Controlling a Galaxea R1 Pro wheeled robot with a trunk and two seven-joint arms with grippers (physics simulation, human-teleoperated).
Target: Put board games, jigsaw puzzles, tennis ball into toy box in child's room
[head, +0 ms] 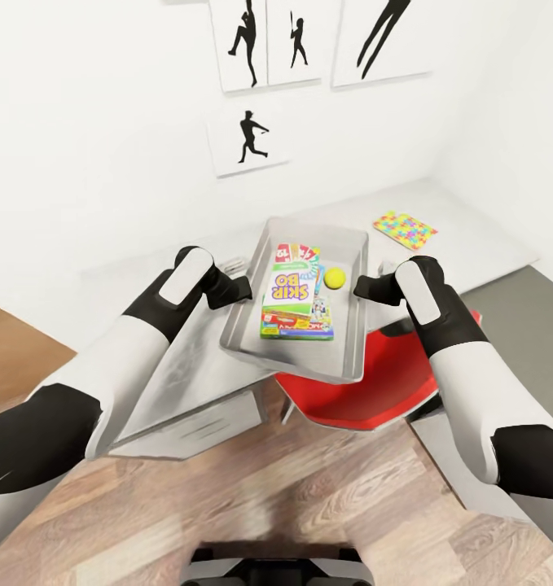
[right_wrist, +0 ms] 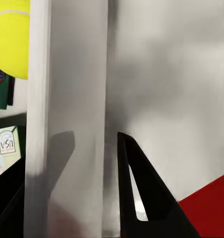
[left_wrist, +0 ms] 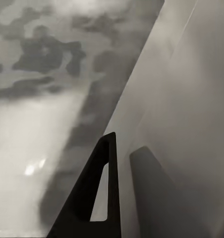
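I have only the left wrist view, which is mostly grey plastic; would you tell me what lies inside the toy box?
Observer: Stacked board games, Skip-Bo on top, and the tennis ball lie in the toy box.
Operator: Is the right gripper on it too?
Observer: Yes, the right gripper grips the opposite rim.
Operator: Is any toy outside it?
Observer: One jigsaw puzzle lies on the table beyond the box.

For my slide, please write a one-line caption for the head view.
Both grippers, left and right, grip the toy box holding board games and a tennis ball.
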